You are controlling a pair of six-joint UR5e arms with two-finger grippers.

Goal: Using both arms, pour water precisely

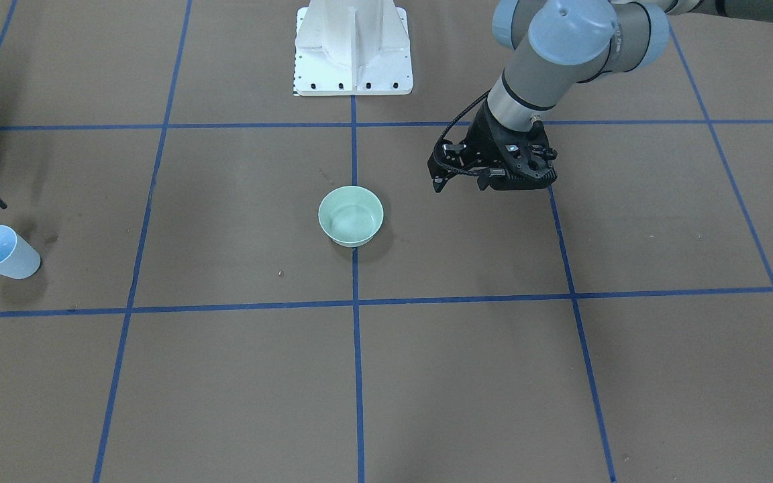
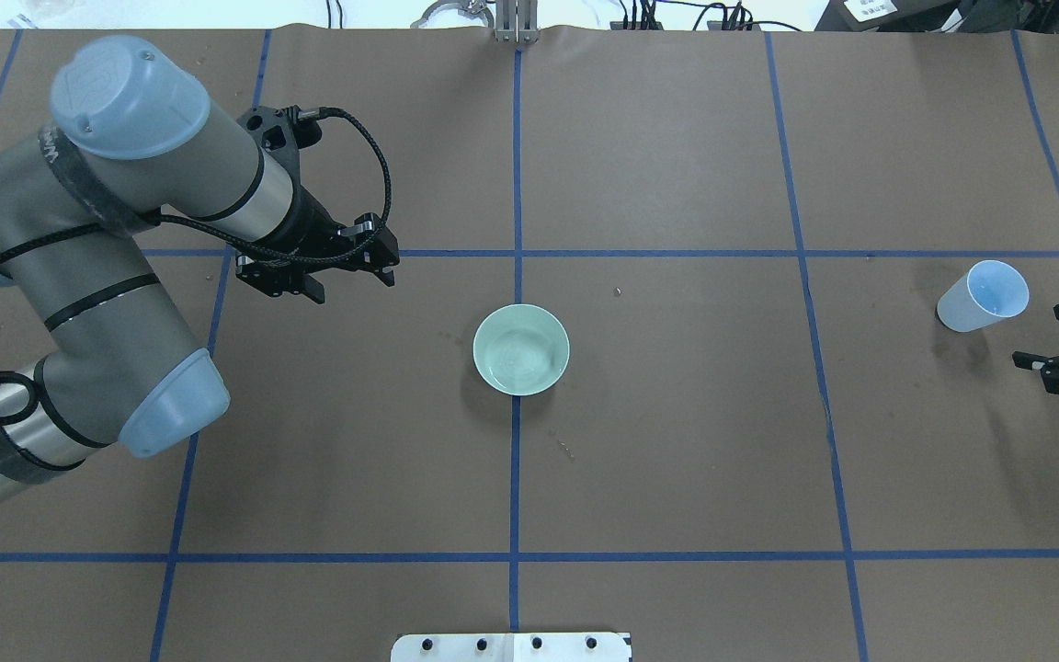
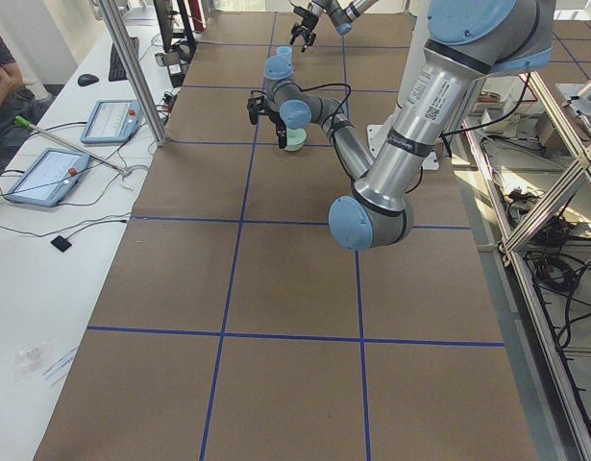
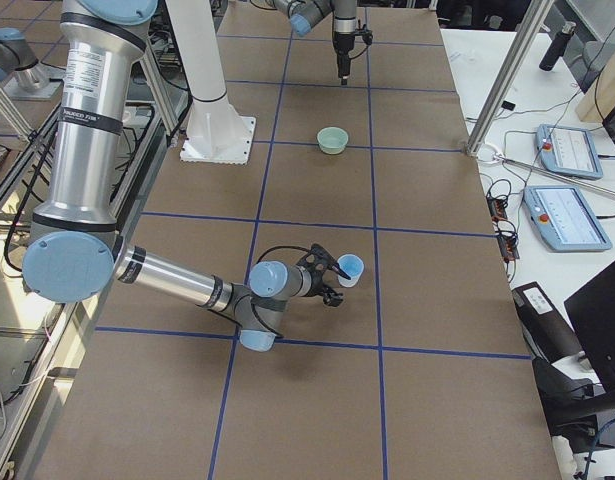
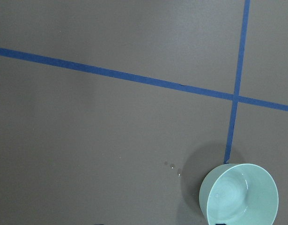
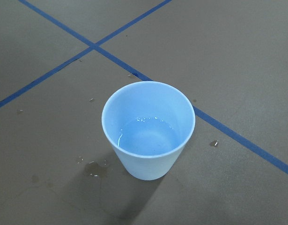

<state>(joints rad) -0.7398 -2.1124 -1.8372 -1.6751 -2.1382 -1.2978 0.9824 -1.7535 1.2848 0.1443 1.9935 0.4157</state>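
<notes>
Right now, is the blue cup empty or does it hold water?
It holds a little water: the blue cup shows a shallow clear pool with white glints inside.

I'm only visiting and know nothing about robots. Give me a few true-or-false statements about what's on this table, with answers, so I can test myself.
1. The blue cup stands upright with a little water in it. True.
2. The right gripper is clamped on the cup. False: it is open beside the cup and does not touch it.
3. The green bowl sits on a blue tape line. True.
4. The left gripper is holding the bowl. False: it hangs off to one side of the bowl, open and empty.
5. Nothing has spilled around the cup. False: small drops lie beside its base.
</notes>
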